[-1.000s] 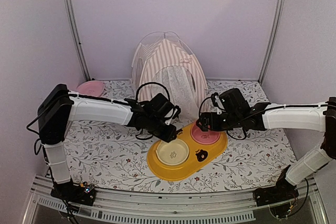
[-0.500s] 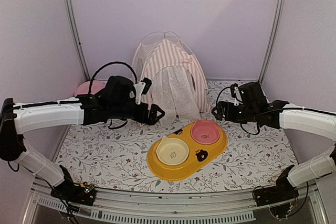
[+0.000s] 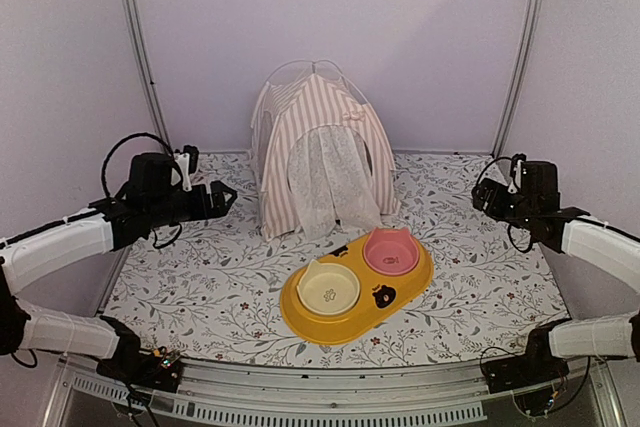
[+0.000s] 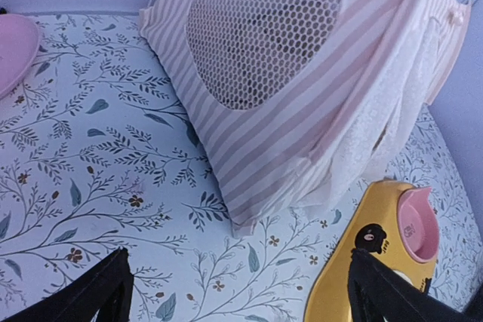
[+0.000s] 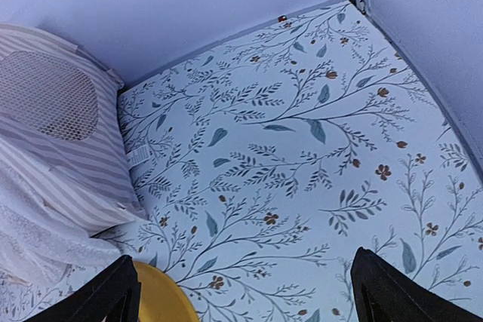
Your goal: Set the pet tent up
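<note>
Tabletop point(image 3: 200, 282): pet tent point(image 3: 318, 137) beyond left gripper point(image 3: 222, 197)

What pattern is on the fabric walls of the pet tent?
The dome-shaped fabric pet tent has pink and white stripes, clearest in the left wrist view.

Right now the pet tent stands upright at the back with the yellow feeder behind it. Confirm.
Not quite: the yellow feeder sits in front of the pet tent, toward the near edge, not behind it. The top external view shows this.
</note>
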Controlling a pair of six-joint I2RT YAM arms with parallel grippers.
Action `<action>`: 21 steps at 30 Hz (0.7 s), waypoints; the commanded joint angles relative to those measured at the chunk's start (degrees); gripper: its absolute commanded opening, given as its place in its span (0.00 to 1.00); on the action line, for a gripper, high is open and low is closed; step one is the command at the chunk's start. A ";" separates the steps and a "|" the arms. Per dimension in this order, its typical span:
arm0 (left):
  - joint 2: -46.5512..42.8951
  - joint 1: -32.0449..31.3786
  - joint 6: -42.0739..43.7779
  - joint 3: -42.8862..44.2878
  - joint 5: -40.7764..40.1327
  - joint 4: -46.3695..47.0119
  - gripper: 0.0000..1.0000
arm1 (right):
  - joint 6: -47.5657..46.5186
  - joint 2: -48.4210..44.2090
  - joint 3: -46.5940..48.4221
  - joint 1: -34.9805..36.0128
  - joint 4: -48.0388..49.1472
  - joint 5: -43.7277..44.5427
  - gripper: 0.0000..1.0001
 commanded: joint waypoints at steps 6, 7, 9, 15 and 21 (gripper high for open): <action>-2.75 10.60 3.96 -5.99 -3.67 5.12 0.99 | -15.67 0.11 -10.14 -11.82 24.04 4.34 0.99; -2.57 11.51 5.19 -6.71 -4.22 6.13 1.00 | -15.88 1.62 -10.63 -13.41 27.14 3.14 0.99; -2.44 13.96 6.16 -7.91 -5.59 7.76 1.00 | -16.64 4.72 -12.58 -14.95 34.50 2.33 0.99; -3.70 20.05 8.12 -15.42 -5.90 19.31 0.99 | -18.85 15.55 -20.13 -15.24 60.80 1.60 0.99; -4.56 21.14 9.98 -19.57 -13.73 27.61 0.99 | -22.08 23.47 -28.32 -15.13 85.35 -1.13 0.99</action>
